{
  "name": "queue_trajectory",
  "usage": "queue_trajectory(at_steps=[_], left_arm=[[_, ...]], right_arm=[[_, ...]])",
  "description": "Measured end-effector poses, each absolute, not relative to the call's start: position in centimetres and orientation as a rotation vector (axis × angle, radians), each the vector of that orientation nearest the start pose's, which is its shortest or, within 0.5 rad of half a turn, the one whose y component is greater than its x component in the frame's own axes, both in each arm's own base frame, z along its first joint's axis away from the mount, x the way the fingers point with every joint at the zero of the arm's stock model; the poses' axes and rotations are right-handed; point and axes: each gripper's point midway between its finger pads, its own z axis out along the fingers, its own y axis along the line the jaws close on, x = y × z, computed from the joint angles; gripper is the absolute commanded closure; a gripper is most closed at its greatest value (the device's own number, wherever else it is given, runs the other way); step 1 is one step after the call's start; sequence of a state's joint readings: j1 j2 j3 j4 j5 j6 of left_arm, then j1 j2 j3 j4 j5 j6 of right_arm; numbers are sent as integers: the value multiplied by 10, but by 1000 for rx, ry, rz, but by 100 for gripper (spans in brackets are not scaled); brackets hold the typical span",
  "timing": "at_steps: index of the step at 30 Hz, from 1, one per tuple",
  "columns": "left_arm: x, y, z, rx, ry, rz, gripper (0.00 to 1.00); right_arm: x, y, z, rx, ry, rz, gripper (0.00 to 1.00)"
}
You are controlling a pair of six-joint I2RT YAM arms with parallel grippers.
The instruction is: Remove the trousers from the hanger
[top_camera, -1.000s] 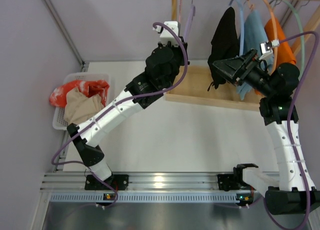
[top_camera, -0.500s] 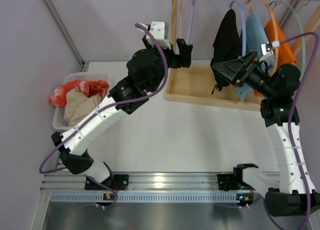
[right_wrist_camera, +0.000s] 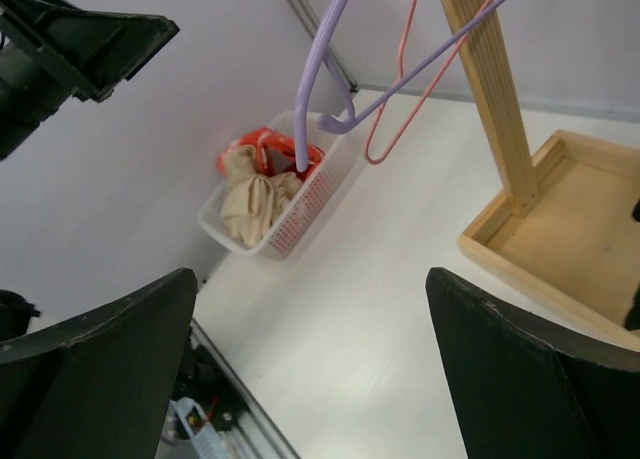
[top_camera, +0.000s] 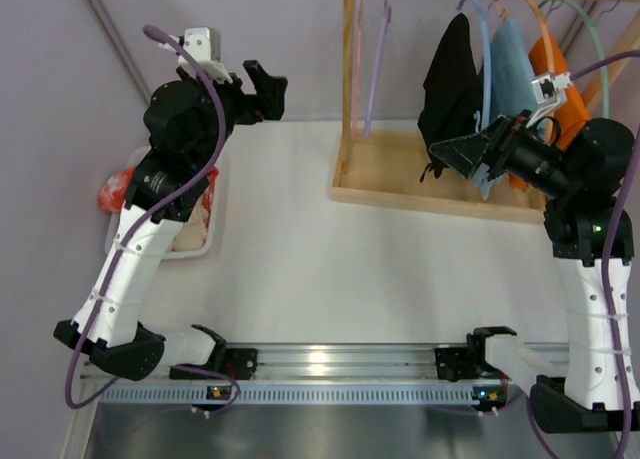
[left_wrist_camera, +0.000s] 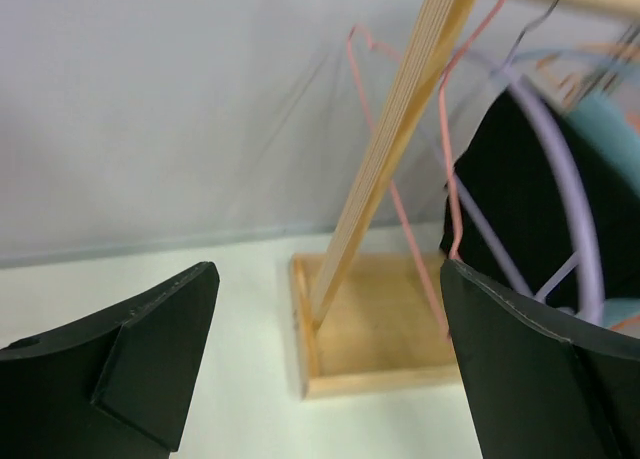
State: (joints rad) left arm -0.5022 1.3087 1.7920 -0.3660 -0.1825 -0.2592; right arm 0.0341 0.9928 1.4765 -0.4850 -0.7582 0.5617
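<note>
No legible text, no labels or brand names, no numbers, no signs

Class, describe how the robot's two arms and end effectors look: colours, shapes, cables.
The left arm and right arm have white shells, black joints and looping purple cables. The left end effector and right end effector each have two black wedge-shaped fingers.

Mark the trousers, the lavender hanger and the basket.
trousers (right_wrist_camera: 248,199), right wrist view, middle of the crumpled cloth
hanger (right_wrist_camera: 312,79), right wrist view, curved rod
basket (right_wrist_camera: 308,207), right wrist view, mesh side wall
</note>
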Motion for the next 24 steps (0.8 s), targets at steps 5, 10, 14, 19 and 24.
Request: queue_trajectory(at_steps=[5,10,14,19,24], left_arm=[[359,-163,451,199,1709,-401,1],[345,-164,343,398,2015,-339,1],[321,-153,266,478,2238,-285,1],[297,-137,247,494,2300,-255,1],[290,-124,272,448,2220,-246,1]], right_arm=[[232,136,446,-351,1701,873,0],[219,123,397,-439,1798,728,1],[210,113,352,-488,1892,651,0],[203,105,314,-515,1977,599,1],[199,102,300,-516,1999,580,1]])
